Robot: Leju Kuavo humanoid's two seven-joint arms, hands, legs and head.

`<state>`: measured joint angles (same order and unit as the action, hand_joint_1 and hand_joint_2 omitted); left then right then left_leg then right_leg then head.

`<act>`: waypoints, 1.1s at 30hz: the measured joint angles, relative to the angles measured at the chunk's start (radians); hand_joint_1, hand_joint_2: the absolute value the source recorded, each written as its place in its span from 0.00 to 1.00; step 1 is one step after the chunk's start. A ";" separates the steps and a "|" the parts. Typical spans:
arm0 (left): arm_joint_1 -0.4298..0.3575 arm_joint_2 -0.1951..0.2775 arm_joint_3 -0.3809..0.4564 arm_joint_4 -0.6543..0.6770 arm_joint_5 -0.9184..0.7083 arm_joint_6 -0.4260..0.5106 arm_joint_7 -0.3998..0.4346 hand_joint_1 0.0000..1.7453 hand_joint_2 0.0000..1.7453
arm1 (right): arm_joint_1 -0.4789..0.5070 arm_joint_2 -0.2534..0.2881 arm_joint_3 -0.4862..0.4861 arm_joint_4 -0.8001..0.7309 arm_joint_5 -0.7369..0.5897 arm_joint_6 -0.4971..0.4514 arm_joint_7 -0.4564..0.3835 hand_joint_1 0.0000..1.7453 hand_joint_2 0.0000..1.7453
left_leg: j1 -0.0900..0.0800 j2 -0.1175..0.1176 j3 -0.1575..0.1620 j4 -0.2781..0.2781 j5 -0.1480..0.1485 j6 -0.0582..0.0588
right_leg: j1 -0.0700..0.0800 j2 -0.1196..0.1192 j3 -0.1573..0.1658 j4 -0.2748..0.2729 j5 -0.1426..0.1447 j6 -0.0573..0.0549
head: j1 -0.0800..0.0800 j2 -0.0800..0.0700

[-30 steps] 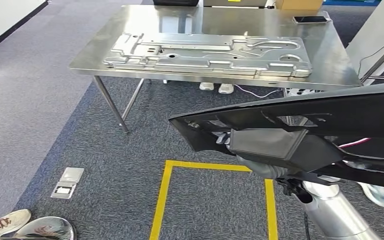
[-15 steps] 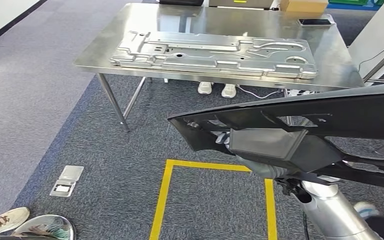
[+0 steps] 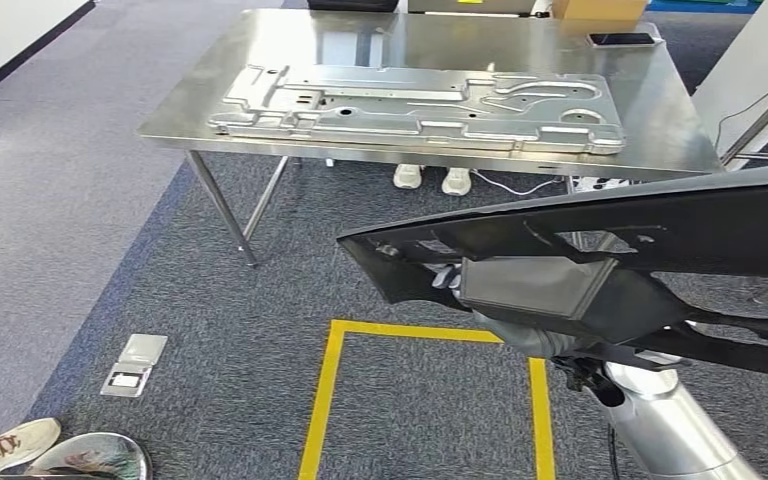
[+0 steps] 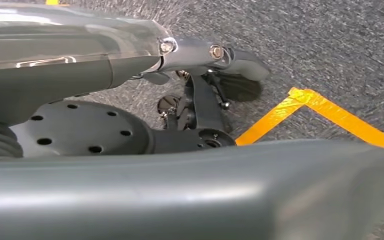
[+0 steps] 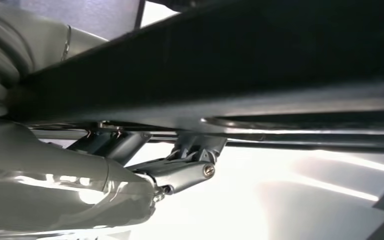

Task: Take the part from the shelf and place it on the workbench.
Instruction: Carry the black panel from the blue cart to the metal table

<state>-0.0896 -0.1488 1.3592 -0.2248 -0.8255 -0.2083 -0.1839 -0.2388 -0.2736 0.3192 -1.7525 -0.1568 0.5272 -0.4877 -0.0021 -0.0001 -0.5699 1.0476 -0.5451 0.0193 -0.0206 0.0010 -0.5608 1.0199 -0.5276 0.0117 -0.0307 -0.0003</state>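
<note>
From my head view, my right hand (image 3: 535,335) sits under the long black part (image 3: 600,225), its grey cover pressed up against the underside; the right wrist view shows the fingers (image 5: 180,172) lying against the dark bar of that part, so I read it as gripping the part from below. The part runs from mid-frame out to the right edge, held above the carpet and well short of the worktop (image 3: 660,120). My left hand (image 4: 200,100) appears in the left wrist view, hanging over the carpet beside the yellow tape (image 4: 325,112); its fingers are dark and bunched, and I cannot tell whether they are closed. Below the part, the yellow floor marking (image 3: 335,380) forms a box on the carpet. Farther away, the steel worktop carries a large stamped metal panel (image 3: 420,105) and, at its far right corner, a phone (image 3: 620,39). A person's white shoes (image 3: 425,178) show under the worktop.
</note>
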 joint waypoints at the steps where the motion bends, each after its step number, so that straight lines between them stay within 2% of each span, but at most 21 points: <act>1: 0.000 0.000 0.000 0.000 0.000 0.000 0.000 0.00 1.00 | -0.001 0.000 0.000 0.000 0.000 0.000 0.000 1.00 1.00 | 0.002 0.000 -0.017 0.041 -0.027 -0.006 | -0.002 -0.002 0.000 -0.001 0.001 -0.005 | 0.000 0.000; 3: 0.000 0.000 0.000 0.000 0.000 0.000 0.000 0.00 1.00 | 0.000 0.000 0.001 0.000 0.000 0.000 0.000 1.00 1.00 | 0.006 0.000 -0.076 0.174 -0.091 -0.014 | -0.002 -0.004 -0.001 0.000 0.000 -0.009 | 0.000 0.000; 4: 0.001 0.000 0.000 0.000 0.000 0.000 0.000 0.00 1.00 | 0.000 0.000 0.001 0.000 0.000 0.000 0.000 1.00 1.00 | 0.007 0.000 -0.102 0.231 -0.110 -0.015 | -0.001 -0.005 -0.001 0.000 0.000 -0.010 | 0.000 0.000; 5: 0.002 0.000 0.000 0.000 0.000 0.000 0.000 0.00 1.00 | 0.001 0.000 0.001 0.000 0.000 0.000 0.000 1.00 1.00 | 0.007 0.000 -0.115 0.256 -0.109 -0.016 | -0.001 -0.005 0.000 0.000 0.000 -0.010 | 0.000 0.000; 6: 0.003 0.000 0.000 0.000 0.000 0.000 0.000 0.00 1.00 | 0.001 0.000 0.001 0.000 0.000 0.000 0.000 1.00 1.00 | 0.007 0.000 -0.110 0.241 -0.089 -0.014 | 0.000 -0.004 0.001 0.001 -0.001 -0.010 | 0.000 0.000; 8: 0.003 0.000 0.000 0.000 0.000 0.000 0.000 0.00 1.00 | 0.000 0.000 0.001 0.000 0.000 0.000 0.000 1.00 1.00 | 0.006 -0.001 -0.055 0.114 -0.015 -0.005 | 0.000 -0.002 0.005 0.000 -0.003 -0.009 | 0.000 0.000; 10: 0.002 0.001 0.000 0.000 0.000 0.000 0.000 0.00 1.00 | -0.001 0.000 0.001 0.000 0.000 0.000 0.000 1.00 1.00 | 0.000 -0.002 -0.008 0.006 0.029 0.007 | 0.002 -0.001 0.004 0.001 -0.005 -0.004 | 0.000 0.000; 13: 0.001 0.001 0.000 0.000 0.000 0.000 0.000 0.00 1.00 | -0.001 0.000 0.001 0.000 0.000 0.000 0.000 1.00 1.00 | -0.004 -0.003 0.000 -0.024 0.028 0.016 | 0.002 0.000 -0.001 -0.002 -0.003 0.012 | 0.000 0.000; 15: 0.001 0.001 0.000 0.000 0.000 0.000 0.000 0.00 1.00 | -0.003 0.000 0.000 -0.001 0.000 0.000 0.000 1.00 1.00 | 0.001 -0.001 0.004 -0.035 0.033 0.022 | 0.003 0.000 -0.006 0.016 -0.021 0.021 | 0.000 0.000; 16: 0.001 0.001 0.000 0.000 0.000 0.000 0.000 0.00 1.00 | -0.004 0.000 0.000 -0.001 0.000 0.000 0.000 1.00 1.00 | 0.003 0.000 0.007 -0.040 0.036 0.026 | 0.003 0.000 -0.020 0.051 -0.045 0.024 | 0.000 0.000; 18: 0.001 0.001 0.000 0.000 0.000 0.000 0.000 0.00 1.00 | -0.003 0.000 0.000 0.000 0.000 0.000 0.000 1.00 1.00 | 0.004 0.002 0.007 -0.041 0.037 0.030 | 0.002 0.000 -0.076 0.177 -0.112 0.027 | 0.001 0.000; 19: 0.001 0.000 0.000 0.000 0.000 0.000 0.000 0.00 1.00 | -0.001 0.000 0.000 0.000 0.000 0.000 0.000 1.00 1.00 | 0.003 0.002 0.007 -0.041 0.037 0.030 | 0.002 0.000 -0.105 0.241 -0.135 0.029 | 0.001 0.000; 20: 0.001 0.000 0.000 0.000 0.000 0.000 0.000 0.00 1.00 | 0.001 0.000 0.000 0.001 0.000 0.000 0.000 1.00 1.00 | 0.003 0.003 0.008 -0.041 0.036 0.030 | 0.002 0.000 -0.123 0.278 -0.141 0.030 | 0.001 0.000; 21: 0.002 0.000 0.000 0.000 0.000 0.000 0.000 0.00 1.00 | 0.002 0.000 0.000 0.001 0.000 0.000 0.000 1.00 1.00 | 0.003 0.003 0.009 -0.041 0.036 0.030 | 0.002 0.000 -0.122 0.274 -0.125 0.031 | 0.001 0.000; 22: 0.002 0.000 0.000 0.000 0.000 0.000 0.000 0.00 1.00 | 0.002 0.000 0.000 0.001 0.000 0.000 0.000 1.00 1.00 | 0.003 0.002 0.011 -0.040 0.035 0.029 | 0.001 -0.001 -0.101 0.229 -0.092 0.031 | 0.001 0.000; 24: 0.001 0.000 0.000 0.000 0.000 0.000 0.000 0.00 1.00 | 0.000 0.000 0.000 0.001 0.000 0.000 0.000 1.00 1.00 | 0.001 0.001 0.014 -0.036 0.030 0.025 | 0.001 -0.002 -0.036 0.085 -0.021 0.029 | 0.001 0.000; 25: 0.001 0.000 0.000 0.000 0.000 0.000 0.000 0.00 1.00 | 0.000 0.000 0.000 0.001 0.000 0.000 0.000 1.00 1.00 | -0.001 0.001 0.013 -0.034 0.028 0.021 | 0.002 -0.001 -0.013 0.033 -0.003 0.026 | 0.001 0.000; 26: 0.001 0.000 0.000 0.000 0.000 0.000 0.000 0.00 1.00 | 0.000 0.000 0.000 0.001 0.000 0.000 0.000 1.00 1.00 | -0.003 0.000 0.011 -0.031 0.027 0.018 | 0.003 0.000 -0.002 0.006 0.002 0.023 | 0.000 0.000; 30: 0.000 0.000 0.000 0.000 0.000 0.000 0.000 0.00 1.00 | 0.000 0.000 0.000 0.000 0.000 0.000 0.000 1.00 1.00 | -0.002 0.000 0.004 -0.008 0.009 0.004 | 0.001 0.001 -0.001 -0.001 0.001 0.003 | 0.000 0.000; 31: 0.000 0.000 0.000 0.000 0.000 0.000 0.000 0.00 1.00 | -0.001 0.000 0.000 0.000 0.000 0.000 0.000 1.00 1.00 | 0.000 0.000 -0.008 0.025 -0.014 -0.002 | -0.001 -0.001 0.000 -0.002 0.002 -0.002 | 0.000 0.000; 33: 0.000 0.000 0.000 0.000 0.000 0.000 0.000 0.00 1.00 | -0.001 0.000 0.000 0.000 0.000 0.000 0.000 1.00 1.00 | 0.003 -0.001 -0.059 0.148 -0.081 -0.011 | -0.002 -0.003 -0.001 -0.002 0.001 -0.009 | 0.000 0.000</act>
<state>-0.0893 -0.1488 1.3592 -0.2247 -0.8255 -0.2083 -0.1839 -0.2394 -0.2735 0.3195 -1.7528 -0.1564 0.5272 -0.4875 0.0010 -0.0006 -0.6294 1.1959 -0.6262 0.0085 -0.0225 -0.0024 -0.5615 1.0183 -0.5264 0.0027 -0.0305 -0.0004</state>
